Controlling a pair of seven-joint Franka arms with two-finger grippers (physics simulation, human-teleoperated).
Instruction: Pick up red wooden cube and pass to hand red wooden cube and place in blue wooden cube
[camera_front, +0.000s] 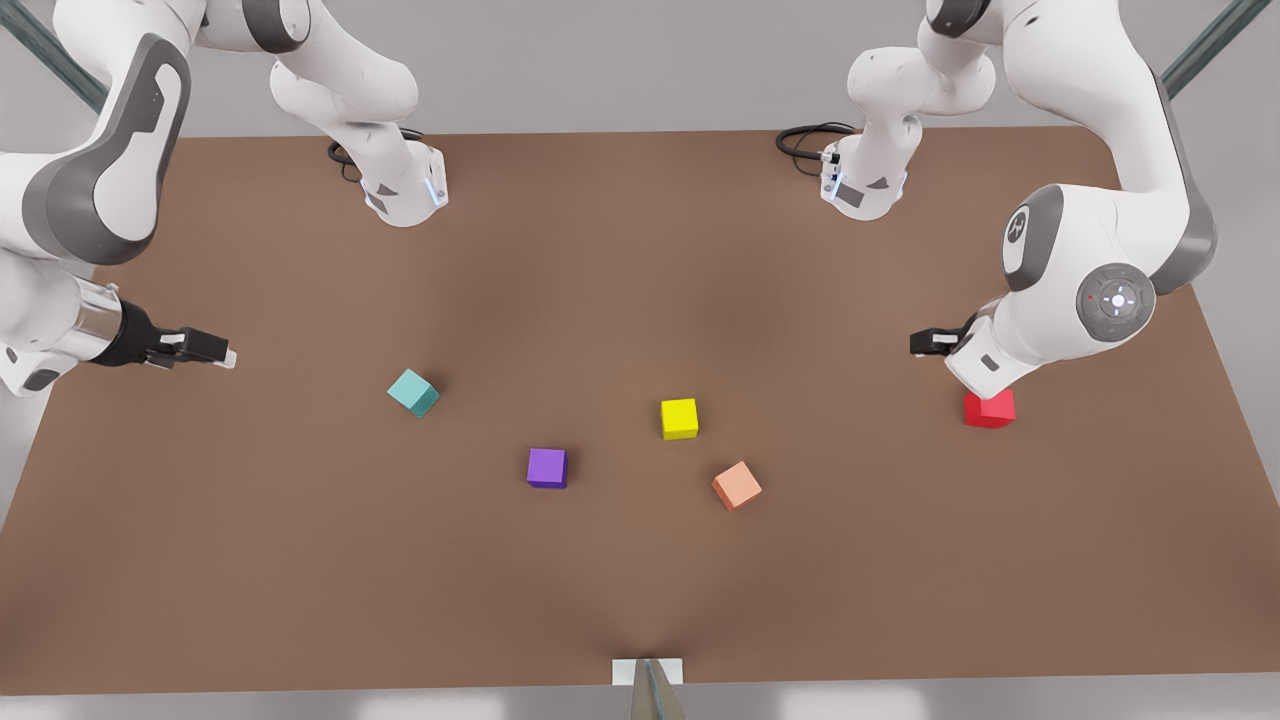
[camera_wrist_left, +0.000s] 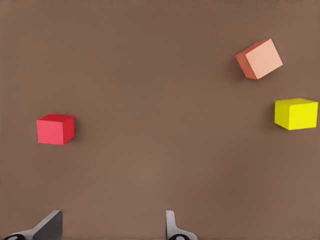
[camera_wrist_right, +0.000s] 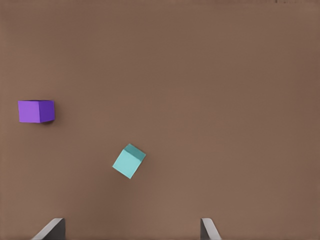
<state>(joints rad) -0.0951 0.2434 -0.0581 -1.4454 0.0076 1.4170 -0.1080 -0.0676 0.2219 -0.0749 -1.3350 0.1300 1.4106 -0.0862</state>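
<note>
Brown worktop (camera_front: 640, 250), 5 cubes. Red wooden cube (camera_front: 990, 408) near one side edge, close beside left gripper (camera_wrist_left: 111, 227), open; right gripper (camera_wrist_right: 132, 230) open, waiting above blue wooden cube (camera_wrist_right: 128, 161).

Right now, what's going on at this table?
Five small cubes lie apart on the brown table, none held. The left gripper, at the front view's right, hangs open near the red cube; it has not closed on it. The right gripper, at the front view's left, waits open, facing the teal cube and purple cube. The yellow cube and salmon cube sit mid-table.
</note>
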